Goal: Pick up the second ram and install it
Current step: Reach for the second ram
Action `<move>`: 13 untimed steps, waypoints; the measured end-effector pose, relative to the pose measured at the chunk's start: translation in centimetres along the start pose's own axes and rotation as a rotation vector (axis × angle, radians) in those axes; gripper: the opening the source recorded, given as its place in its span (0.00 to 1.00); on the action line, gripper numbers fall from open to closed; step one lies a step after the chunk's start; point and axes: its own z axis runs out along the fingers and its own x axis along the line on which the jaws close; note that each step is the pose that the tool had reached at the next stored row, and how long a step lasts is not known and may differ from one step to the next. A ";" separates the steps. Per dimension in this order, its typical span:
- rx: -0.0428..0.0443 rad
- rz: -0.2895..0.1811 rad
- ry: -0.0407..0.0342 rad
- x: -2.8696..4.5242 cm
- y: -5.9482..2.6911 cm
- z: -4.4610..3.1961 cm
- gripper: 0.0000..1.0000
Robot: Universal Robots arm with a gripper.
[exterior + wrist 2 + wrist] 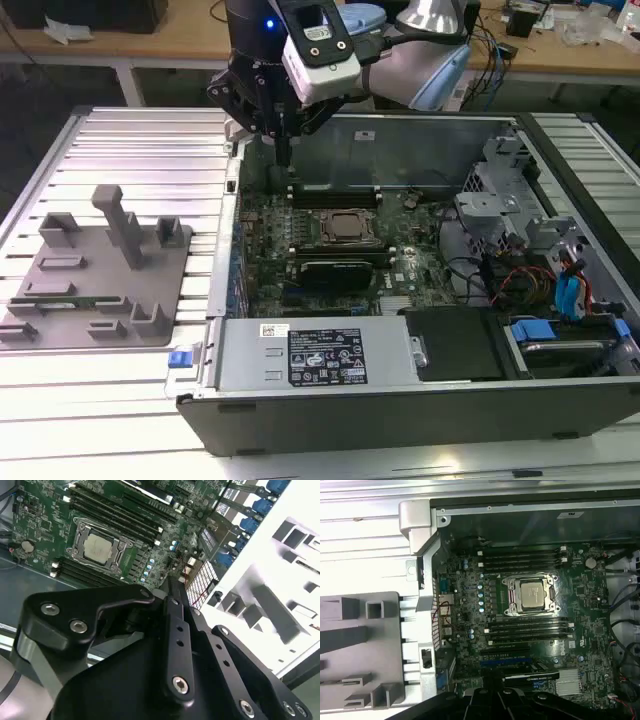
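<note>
Shows the second ram (80, 301) as a long, thin green strip, lying flat and low along the near part of the grey fixture (150, 290), left of the open computer case (400, 415). Shows the gripper (285, 155) well apart, over the motherboard's (270, 250) far left corner, fingers drawn together, nothing visibly clamped.

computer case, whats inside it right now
A motherboard with the CPU socket, memory slots on both sides of it, a black card and cables. The labelled metal box hides whatever lies beneath.
</note>
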 end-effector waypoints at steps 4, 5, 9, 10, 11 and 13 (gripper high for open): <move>0.0000 0.000 0.0000 0.00 0.00 0.00 0.08; -0.0001 0.000 0.0000 0.00 0.00 0.00 0.08; 0.0000 0.000 0.0000 0.10 -0.01 0.00 0.08; 0.0000 0.000 0.0000 0.20 -0.02 0.00 0.08; 0.0000 0.000 0.0000 0.32 -0.03 -0.01 0.08; -0.0001 0.000 0.0000 0.63 -0.05 -0.02 0.08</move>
